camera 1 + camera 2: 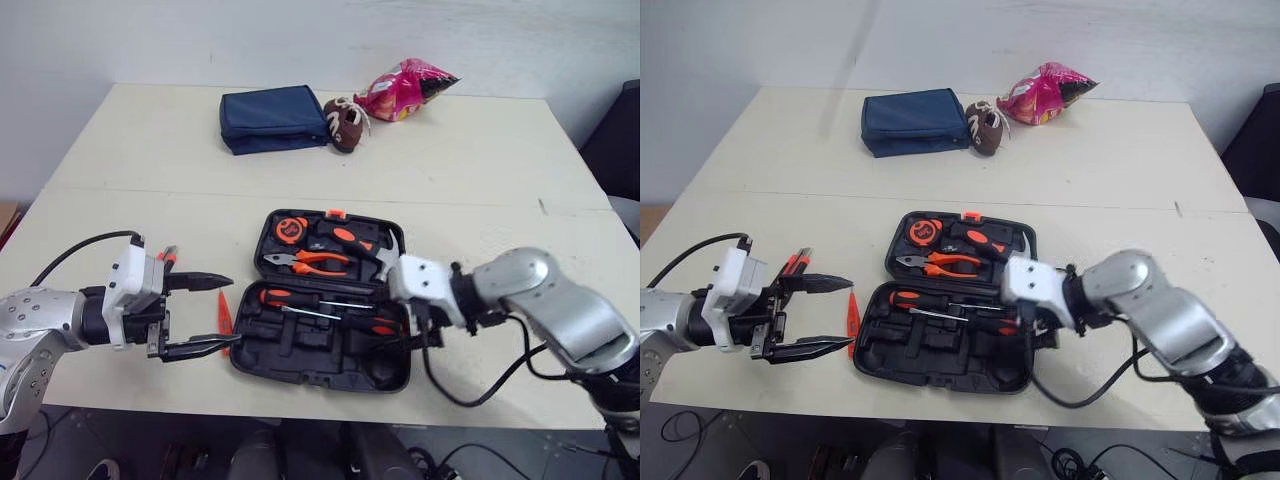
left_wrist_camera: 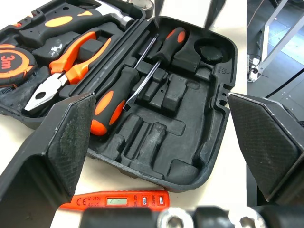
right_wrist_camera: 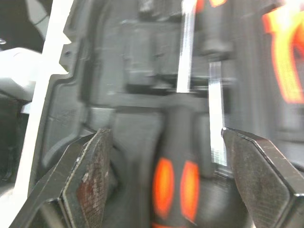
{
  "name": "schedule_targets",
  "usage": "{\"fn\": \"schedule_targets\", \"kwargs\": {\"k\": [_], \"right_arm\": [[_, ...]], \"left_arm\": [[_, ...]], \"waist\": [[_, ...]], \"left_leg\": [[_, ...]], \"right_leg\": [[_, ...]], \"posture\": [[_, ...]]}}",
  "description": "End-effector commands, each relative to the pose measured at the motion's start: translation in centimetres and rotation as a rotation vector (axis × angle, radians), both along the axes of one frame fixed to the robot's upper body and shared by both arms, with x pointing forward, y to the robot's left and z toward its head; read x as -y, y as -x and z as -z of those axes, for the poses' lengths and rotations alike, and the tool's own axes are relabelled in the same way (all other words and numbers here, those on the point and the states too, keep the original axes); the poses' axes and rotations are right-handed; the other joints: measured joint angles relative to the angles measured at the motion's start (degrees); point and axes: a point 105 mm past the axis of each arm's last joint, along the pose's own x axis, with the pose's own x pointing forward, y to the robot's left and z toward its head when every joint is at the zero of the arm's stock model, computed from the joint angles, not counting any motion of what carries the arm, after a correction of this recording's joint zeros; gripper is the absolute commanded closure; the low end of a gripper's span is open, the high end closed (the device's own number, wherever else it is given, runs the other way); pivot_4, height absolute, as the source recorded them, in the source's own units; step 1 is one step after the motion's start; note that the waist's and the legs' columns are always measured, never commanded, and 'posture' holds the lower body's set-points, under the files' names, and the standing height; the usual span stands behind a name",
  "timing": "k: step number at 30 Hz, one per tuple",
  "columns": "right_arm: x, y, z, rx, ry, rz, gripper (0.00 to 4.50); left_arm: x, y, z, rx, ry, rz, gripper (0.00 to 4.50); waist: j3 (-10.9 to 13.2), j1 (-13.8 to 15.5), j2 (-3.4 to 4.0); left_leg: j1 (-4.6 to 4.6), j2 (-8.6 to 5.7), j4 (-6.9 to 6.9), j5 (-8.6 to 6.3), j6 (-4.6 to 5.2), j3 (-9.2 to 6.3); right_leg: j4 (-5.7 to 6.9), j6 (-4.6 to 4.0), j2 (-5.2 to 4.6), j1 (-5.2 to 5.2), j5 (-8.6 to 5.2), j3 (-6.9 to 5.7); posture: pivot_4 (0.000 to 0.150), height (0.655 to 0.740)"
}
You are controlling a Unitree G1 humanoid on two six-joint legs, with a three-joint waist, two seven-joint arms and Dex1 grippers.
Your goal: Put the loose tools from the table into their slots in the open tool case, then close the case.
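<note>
Eye views: left hand lower left, fingers apart, bracketing the orange voltage tester on the tabletop just beside the open tool case; right hand over the case's right side | Left wrist: tester low-centre, between the fingers; best to close squarely on its mid-body, then lift level | Right wrist: fingers apart above a seated screwdriver, holding nothing.

Head pair above, wrists close over case
</note>
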Motion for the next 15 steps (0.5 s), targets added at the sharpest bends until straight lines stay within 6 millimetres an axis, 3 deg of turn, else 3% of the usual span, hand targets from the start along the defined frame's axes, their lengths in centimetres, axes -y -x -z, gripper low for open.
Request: {"fn": "schedule_targets", "kwargs": {"k": [1,4,9,10,15], "right_arm": [[-1.3,1.2,-1.3,-0.009,-0.158,-0.105,0.65],[-2.5,1.8,-0.8,-0.049,-0.29,-0.125,1.52],[-3.3,0.9,1.3,0.026,-0.355,-0.123,4.19],[-3.5,0.7,1.6,0.027,-0.375,-0.116,4.44],[-3.3,-0.3,4.4,0.047,-0.31,-0.097,4.44]], "left_arm": [[0.2,0.3,-0.6,0.037,-0.001,0.008,0.0],[0.4,0.2,-0.5,0.038,0.003,0.012,0.0],[0.8,0.0,-0.5,0.042,0.009,0.027,0.0],[0.9,-0.1,-0.5,0.043,0.009,0.03,0.0],[1.1,-0.2,-0.6,0.044,0.008,0.039,0.0]], "waist": [[-0.01,-0.09,-0.02],[-0.01,-0.09,-0.01],[-0.03,-0.01,-0.04],[-0.04,0.0,-0.06],[-0.02,-0.06,-0.03]], "left_leg": [[0.0,0.01,-0.01,0.0,0.0,0.0],[0.0,0.06,-0.02,-0.01,-0.04,-0.01],[-0.01,0.0,0.1,-0.03,0.01,0.01],[0.01,0.0,0.12,-0.03,0.01,0.0],[0.0,0.0,0.12,-0.03,0.01,0.04]], "right_leg": [[0.0,0.0,0.01,0.0,0.0,0.0],[0.02,0.0,0.08,-0.02,0.0,0.02],[0.05,0.0,0.01,0.03,0.0,0.01],[0.06,0.0,0.01,0.04,0.0,0.01],[0.1,0.0,0.03,0.0,0.0,0.02]], "posture": [[0.15,0.74],[0.15,0.74],[0.15,0.74],[0.15,0.74],[0.15,0.74]]}}
